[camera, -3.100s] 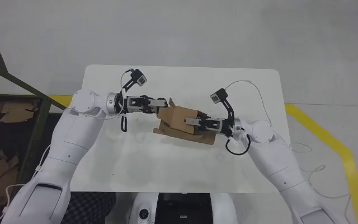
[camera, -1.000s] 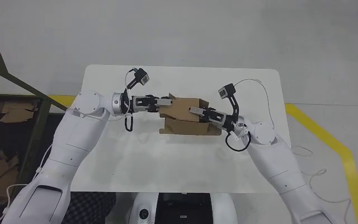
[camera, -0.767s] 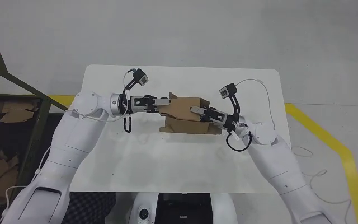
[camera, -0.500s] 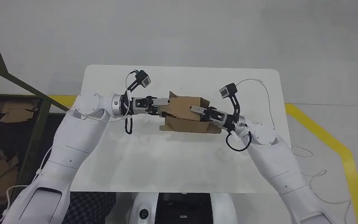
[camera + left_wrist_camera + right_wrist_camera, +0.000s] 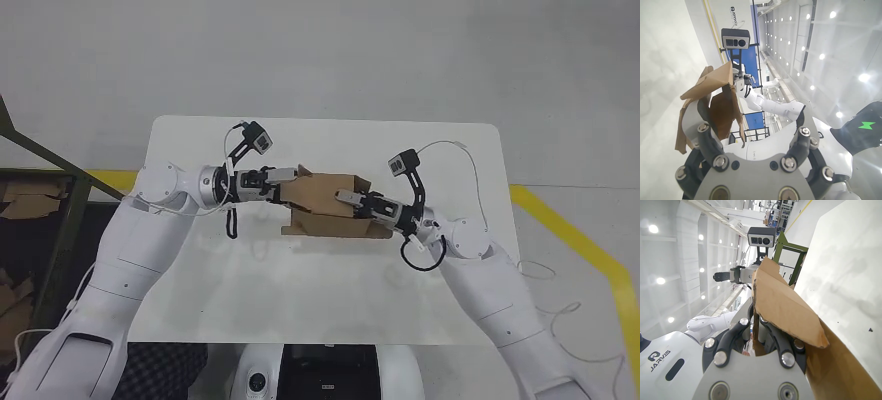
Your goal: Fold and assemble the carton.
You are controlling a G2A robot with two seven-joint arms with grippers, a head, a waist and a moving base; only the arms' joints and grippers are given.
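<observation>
A brown cardboard carton [image 5: 325,197] is held partly folded above the middle of the white table [image 5: 200,290], with flaps standing up at both ends. My right gripper [image 5: 352,198] is at the carton's right end, shut on an upright cardboard wall; in the right wrist view the carton [image 5: 783,306] wall runs between the pinched fingers of the gripper [image 5: 755,324]. My left gripper [image 5: 288,178] is at the carton's left end, open wide. In the left wrist view one finger of this gripper [image 5: 751,117] lies against a raised flap of the carton [image 5: 719,89], while the other stands free.
A green frame with cardboard scraps [image 5: 35,205] stands on the floor left of the table. A thin white cable [image 5: 470,175] arcs over the table's right part. Bare tabletop lies in front of and behind the carton.
Since three seconds ago the carton has turned from tilted to square and shifted toward the table's back. Over the last second the left gripper edged back and lifted the left flap.
</observation>
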